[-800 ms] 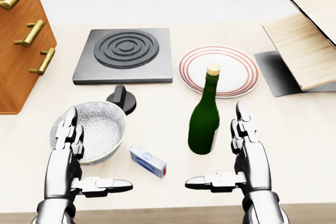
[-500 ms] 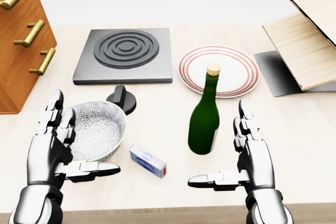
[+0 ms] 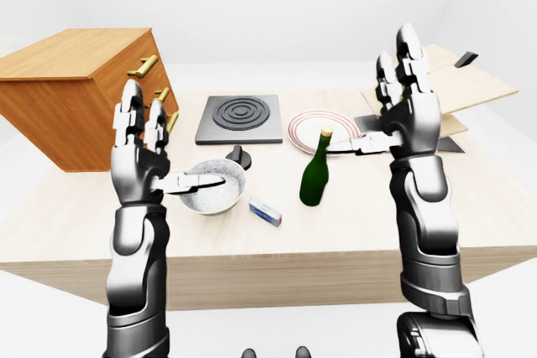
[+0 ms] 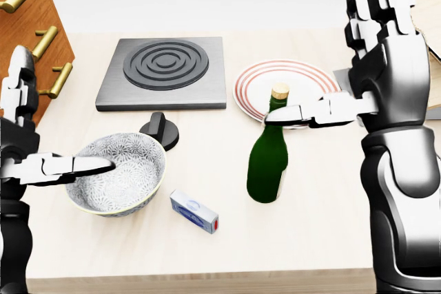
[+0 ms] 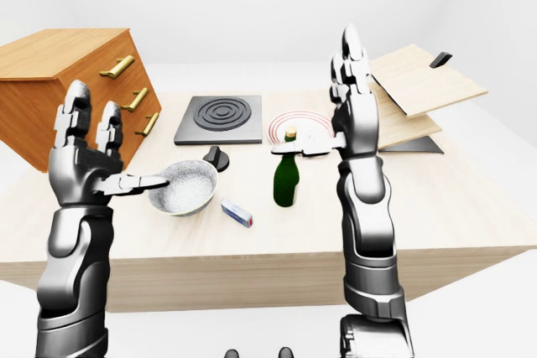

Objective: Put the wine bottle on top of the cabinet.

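Note:
The green wine bottle (image 4: pixel 267 163) with a tan cork stands upright on the light wooden table (image 4: pixel 310 225), just below a striped plate in the head view. The wooden cabinet (image 3: pixel 75 90) with brass handles stands at the table's left end, its flat top bare. My right hand (image 4: pixel 337 60) is open and raised to the right of the bottle, its thumb reaching left across the bottle's neck; the fingers are not closed round it. My left hand (image 4: pixel 65 108) is open and raised at the left, its thumb over a patterned bowl (image 4: pixel 117 184).
A black hob (image 4: pixel 164 72) lies between cabinet and red-striped plate (image 4: pixel 251 87). A black knob (image 4: pixel 160 131) and a small blue-white box (image 4: pixel 195 212) lie near the bowl. Wooden boards (image 3: pixel 457 90) lean at the right. The table's near edge runs along the bottom.

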